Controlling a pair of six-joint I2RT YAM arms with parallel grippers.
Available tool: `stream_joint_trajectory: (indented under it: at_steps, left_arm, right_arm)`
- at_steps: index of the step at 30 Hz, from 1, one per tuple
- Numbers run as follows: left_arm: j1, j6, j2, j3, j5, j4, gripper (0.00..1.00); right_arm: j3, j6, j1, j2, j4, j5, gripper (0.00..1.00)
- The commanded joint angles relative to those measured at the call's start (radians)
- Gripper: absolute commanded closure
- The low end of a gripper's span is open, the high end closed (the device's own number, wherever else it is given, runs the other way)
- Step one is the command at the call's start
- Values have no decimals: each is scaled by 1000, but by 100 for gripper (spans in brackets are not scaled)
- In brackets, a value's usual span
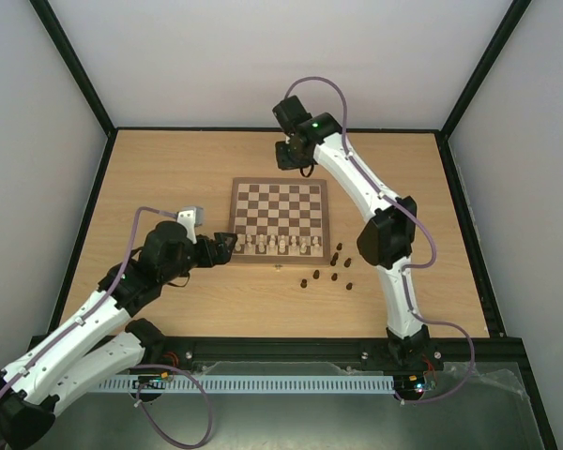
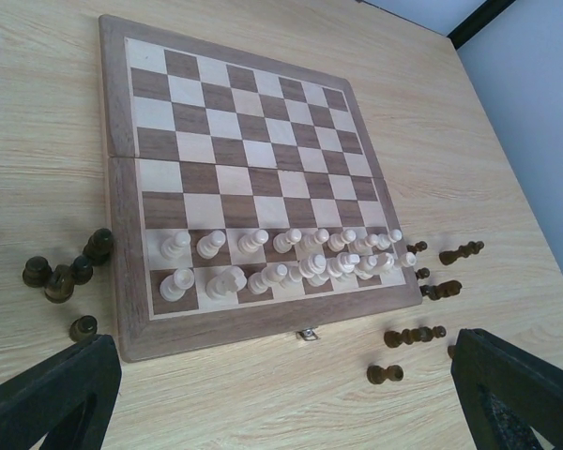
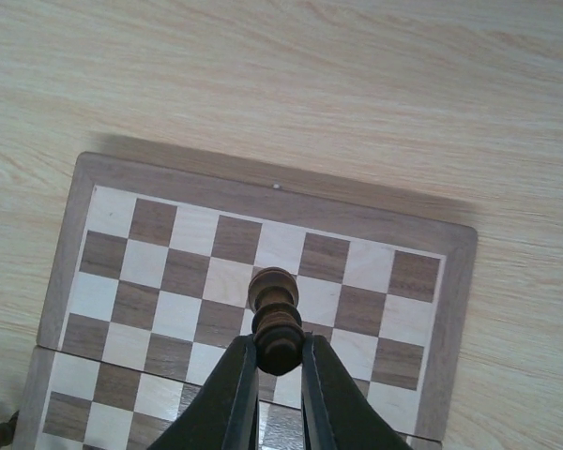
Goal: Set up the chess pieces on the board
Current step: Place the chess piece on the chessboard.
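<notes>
**A:** What is sitting on the grainy light-wood table (image 1: pixel 169 187)?

**B:** A square checked board (image 1: pixel 278 202) with a plain brown border is lying mid-table, with wide tabletop showing on every side. Turned cream pieces (image 1: pixel 280 244) are filling its two near rows. Dark pieces (image 1: pixel 330 272) are sitting loose off its near right corner.

**A:** And the grippers?

**B:** The right gripper (image 3: pixel 280 349) is pinching a ridged dark piece (image 3: pixel 273 305) above the far rows. The left gripper (image 1: pixel 227 247) is gaping wide at the near left corner.

Right tool (image 3: pixel 278 354) hides neither end of the dark piece (image 3: pixel 273 302).
</notes>
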Motion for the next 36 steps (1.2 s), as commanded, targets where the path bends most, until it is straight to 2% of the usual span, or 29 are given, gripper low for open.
stream_joint_trajectory:
  at_steps: [1, 13, 36]
  left_arm:
    - [5, 16, 12, -3, 6, 27, 0]
    - [13, 25, 56, 5, -2, 36, 1]
    - [29, 34, 107, 11, 8, 64, 0]
  right_arm:
    - [39, -43, 6, 50, -12, -54, 91]
    - [41, -57, 6, 172, -15, -36, 92]
    - [47, -69, -13, 253, 28, -43, 92]
